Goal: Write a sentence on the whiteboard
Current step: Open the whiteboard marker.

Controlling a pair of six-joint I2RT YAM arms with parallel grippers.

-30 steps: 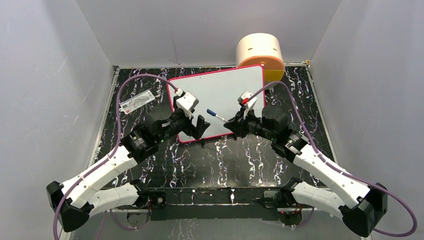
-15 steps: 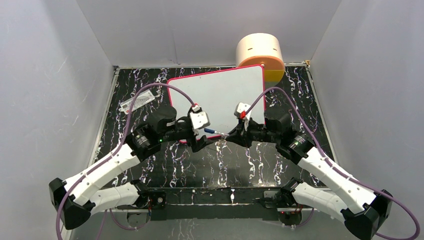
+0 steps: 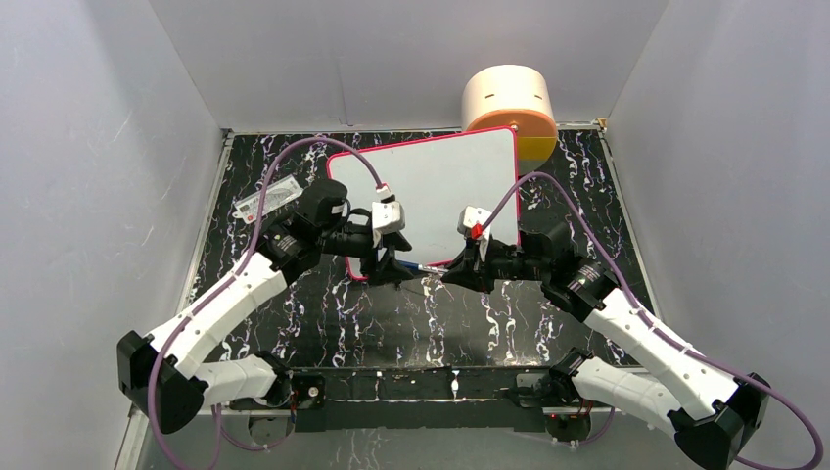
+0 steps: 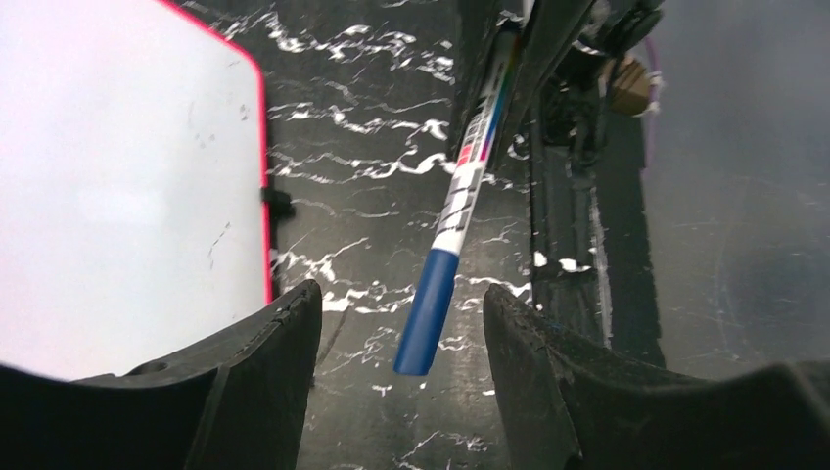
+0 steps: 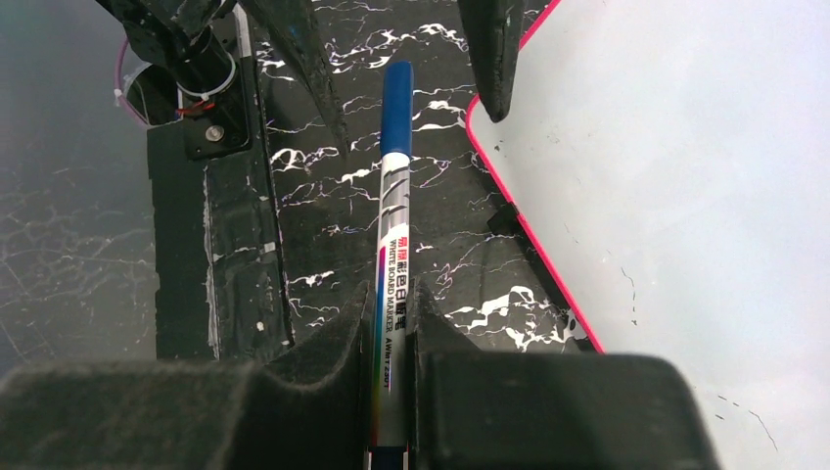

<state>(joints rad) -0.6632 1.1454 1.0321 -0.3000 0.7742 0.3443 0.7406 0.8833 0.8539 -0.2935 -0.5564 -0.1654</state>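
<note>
The whiteboard (image 3: 440,186) with its pink-red frame lies on the black marbled table; its surface is blank, no sentence shows on it. It also shows in the left wrist view (image 4: 117,176) and the right wrist view (image 5: 685,157). My right gripper (image 3: 452,271) is shut on a whiteboard marker (image 5: 391,255) with a white barrel and blue cap (image 4: 428,311), held just off the board's near edge. My left gripper (image 3: 396,268) is open, its fingers (image 4: 269,343) on either side of the blue cap without touching it.
An orange and cream cylinder (image 3: 509,103) stands behind the board's far right corner. A small grey-white packet (image 3: 269,199) lies left of the board. Grey walls close in the table on three sides. A black rail (image 5: 210,245) runs along the near edge.
Both grippers came back off the board to its near edge and drew together. My left gripper swung round to face the marker, and its open fingers now straddle the blue cap.
</note>
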